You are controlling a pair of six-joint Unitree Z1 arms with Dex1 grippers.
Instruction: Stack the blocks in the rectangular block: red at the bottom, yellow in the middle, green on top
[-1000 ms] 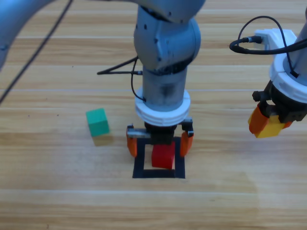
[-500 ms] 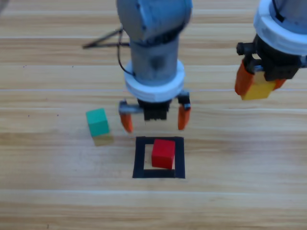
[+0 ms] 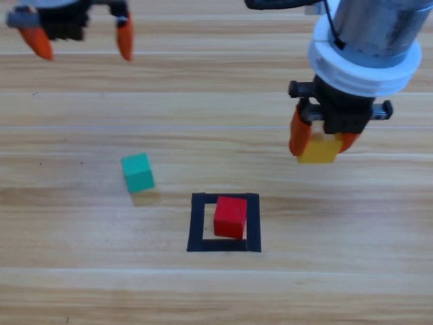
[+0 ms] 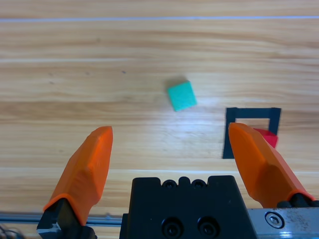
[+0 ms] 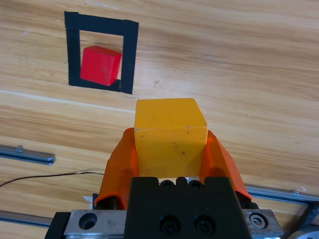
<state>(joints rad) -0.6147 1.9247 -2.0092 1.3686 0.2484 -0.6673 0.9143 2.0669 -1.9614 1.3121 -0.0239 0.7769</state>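
Matte red cube (image 3: 231,217); smooth wood-grain table (image 3: 81,271); black tape outline (image 3: 197,223).

Open air above red cube (image 3: 230,217) in tape square (image 3: 197,223); green cube (image 3: 138,172) well apart, left gripper (image 3: 80,39) far off.

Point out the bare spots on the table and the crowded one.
Bare wood lies in front of the tape square, between the green cube and the left claw, and below the right claw holding the yellow cube. Crowded: inside the square, where the red cube sits.
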